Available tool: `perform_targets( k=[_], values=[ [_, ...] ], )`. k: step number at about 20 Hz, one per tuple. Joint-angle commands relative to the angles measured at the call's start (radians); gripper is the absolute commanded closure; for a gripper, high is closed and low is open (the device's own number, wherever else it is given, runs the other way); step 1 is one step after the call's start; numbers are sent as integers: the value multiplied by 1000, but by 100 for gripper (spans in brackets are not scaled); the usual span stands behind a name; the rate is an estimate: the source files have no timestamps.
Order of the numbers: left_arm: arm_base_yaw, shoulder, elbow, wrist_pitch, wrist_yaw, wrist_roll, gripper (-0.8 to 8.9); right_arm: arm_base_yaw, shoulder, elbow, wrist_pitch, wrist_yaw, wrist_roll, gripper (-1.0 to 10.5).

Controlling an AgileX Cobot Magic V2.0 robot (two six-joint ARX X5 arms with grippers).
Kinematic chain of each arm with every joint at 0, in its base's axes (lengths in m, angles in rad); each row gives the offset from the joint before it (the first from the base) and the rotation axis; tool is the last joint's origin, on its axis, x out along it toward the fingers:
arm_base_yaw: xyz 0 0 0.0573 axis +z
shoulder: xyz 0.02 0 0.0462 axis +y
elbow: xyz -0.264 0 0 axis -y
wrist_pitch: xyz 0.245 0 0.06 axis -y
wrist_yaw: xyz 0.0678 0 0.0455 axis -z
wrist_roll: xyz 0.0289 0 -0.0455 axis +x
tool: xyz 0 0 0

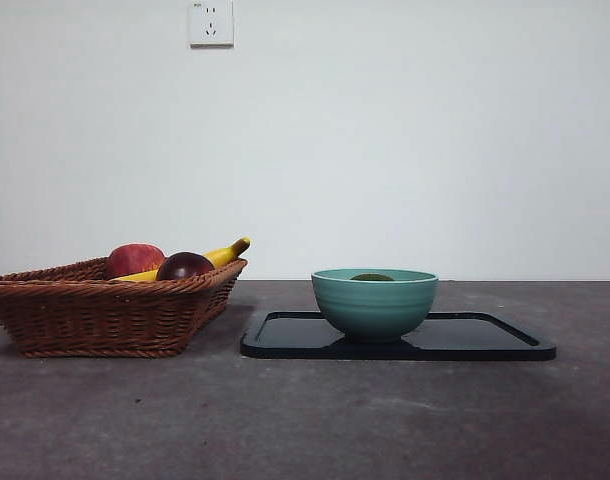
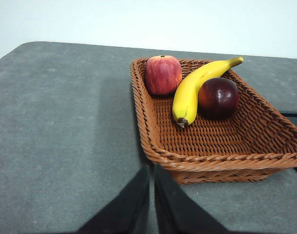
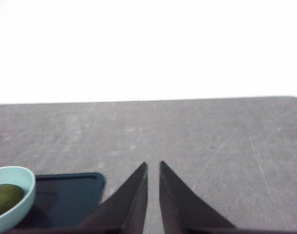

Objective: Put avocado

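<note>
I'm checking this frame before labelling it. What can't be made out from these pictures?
- Avocado: in the front view only its top shows above the rim of the teal bowl; in the right wrist view the picture's edge cuts it off.
- Black tray: the right wrist view shows just one corner.
- Basket: its far side is cut off by the left wrist view's edge.
- Both arms: out of the front view.

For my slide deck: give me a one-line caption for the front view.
Avocado resting in the teal bowl on a black tray, beside a wicker basket of fruit.
</note>
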Motion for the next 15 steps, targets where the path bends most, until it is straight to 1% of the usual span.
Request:
perform_targets(
  k=[1,3,5,9,12,15],
  values=[
    [-1,-2,-21,-7,-2,4,797,-29,-54,-96,77,-63,-26,914],
    [-1,-2,-21,-8,-2,4,797,-41,-88,-157,110,-95,-49,914],
    [-1,-2,-21,-8,-2,4,797,-43,-105,-206,138,-93,-89,914],
    [-1,-2,-21,-8,-2,4,797,-43,-114,-267,172,-93,-144,914],
    [-1,-2,-21,-8,-2,4,797,-43,-114,-299,170,-94,-172,914],
    [-1,-2,-21,-8,-2,4,797,-43,-114,-298,123,-93,-200,914]
  ],
)
